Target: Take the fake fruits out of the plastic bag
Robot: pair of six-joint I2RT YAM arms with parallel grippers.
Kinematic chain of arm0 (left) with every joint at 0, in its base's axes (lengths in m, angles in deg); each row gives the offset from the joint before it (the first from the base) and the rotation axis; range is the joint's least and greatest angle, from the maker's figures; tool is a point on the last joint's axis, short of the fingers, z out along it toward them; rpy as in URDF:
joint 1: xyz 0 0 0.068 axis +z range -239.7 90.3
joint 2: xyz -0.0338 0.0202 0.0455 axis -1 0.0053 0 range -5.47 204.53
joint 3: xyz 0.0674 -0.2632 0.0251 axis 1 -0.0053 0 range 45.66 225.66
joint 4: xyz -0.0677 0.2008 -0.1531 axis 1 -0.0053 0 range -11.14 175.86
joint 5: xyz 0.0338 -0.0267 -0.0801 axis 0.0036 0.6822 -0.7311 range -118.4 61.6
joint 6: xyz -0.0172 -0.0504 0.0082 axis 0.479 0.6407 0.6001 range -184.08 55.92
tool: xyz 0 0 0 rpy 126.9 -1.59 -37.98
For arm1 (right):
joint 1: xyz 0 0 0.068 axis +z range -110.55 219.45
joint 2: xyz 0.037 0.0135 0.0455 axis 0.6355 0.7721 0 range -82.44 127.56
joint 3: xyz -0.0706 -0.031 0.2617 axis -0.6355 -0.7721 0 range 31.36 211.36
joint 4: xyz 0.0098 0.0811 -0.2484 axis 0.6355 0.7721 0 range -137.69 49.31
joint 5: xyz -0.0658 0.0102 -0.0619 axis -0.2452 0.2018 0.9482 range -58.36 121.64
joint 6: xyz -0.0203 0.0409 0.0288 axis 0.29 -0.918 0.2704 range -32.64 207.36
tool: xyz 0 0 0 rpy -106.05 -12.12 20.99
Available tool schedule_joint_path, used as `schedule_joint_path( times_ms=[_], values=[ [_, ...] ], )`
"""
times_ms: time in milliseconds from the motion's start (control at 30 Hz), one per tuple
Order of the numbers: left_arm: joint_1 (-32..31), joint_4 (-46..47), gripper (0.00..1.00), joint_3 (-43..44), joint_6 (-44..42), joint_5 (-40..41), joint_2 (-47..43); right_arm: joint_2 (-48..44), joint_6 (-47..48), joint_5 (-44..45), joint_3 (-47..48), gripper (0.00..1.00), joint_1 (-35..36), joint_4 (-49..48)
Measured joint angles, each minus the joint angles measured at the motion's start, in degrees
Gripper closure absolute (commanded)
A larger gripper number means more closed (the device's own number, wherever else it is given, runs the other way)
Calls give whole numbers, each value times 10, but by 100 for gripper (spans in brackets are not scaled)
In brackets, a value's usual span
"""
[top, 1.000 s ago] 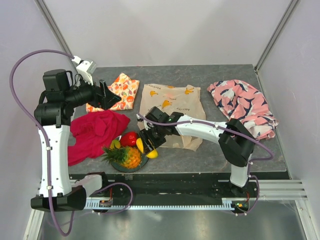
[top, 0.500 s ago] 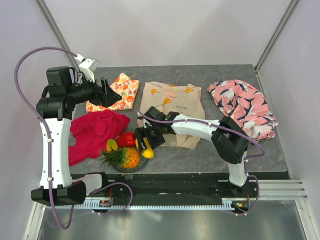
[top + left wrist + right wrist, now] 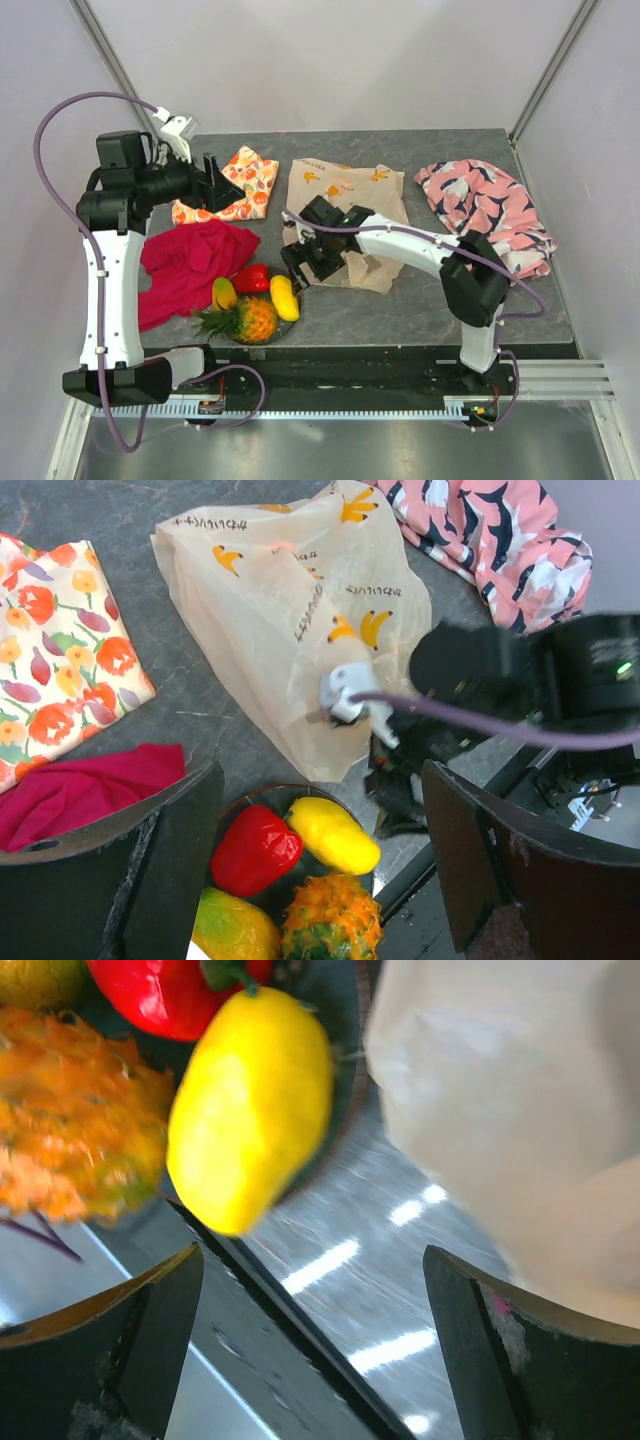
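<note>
Thin crinkly cream banana-printed plastic bag [image 3: 340, 195] looks limp, slippery; pinch an edge; left gripper [image 3: 320, 770] and right gripper [image 3: 312, 1250] gape empty.

Bag [image 3: 300, 610]: thin cream plastic, crinkled, faintly see-through, with a soft sheen.
Mango [image 3: 250, 1110]: smooth yellow plastic, glossy.
Pepper [image 3: 255, 848]: smooth red plastic, with bright highlights.
Pineapple [image 3: 70, 1130]: orange plastic, bumpy and rough-textured.
Red cloth [image 3: 185, 265]: soft matt fabric, rumpled.
Flowered cloth [image 3: 60, 650]: flat woven fabric, matt, printed.
Pink cloth [image 3: 490, 210]: thin printed fabric, matt, creased.
Table [image 3: 420, 310]: hard grey top with stone-like mottling and a low sheen.
</note>
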Motion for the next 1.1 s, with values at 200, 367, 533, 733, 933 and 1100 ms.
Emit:
schedule_joint_path(
  times_ms=[200,367,533,733,933,1100],
  values=[
    [-4,6,14,-44,-5,0,-3,-97,154,71,21,2,-50,90],
    [-89,4,13,-73,-19,29,-5,-207,251,177,-18,2,-45,114],
    [-216,3,14,-75,-40,66,18,-252,330,262,-114,2,-42,118],
    [-246,-7,12,-80,-36,63,116,-240,372,311,-186,17,-44,104],
    [-268,1,6,-88,12,61,192,-183,391,291,-153,68,-119,63],
    [-286,19,4,-96,65,58,219,-171,358,193,-72,73,-236,62]
  ],
)
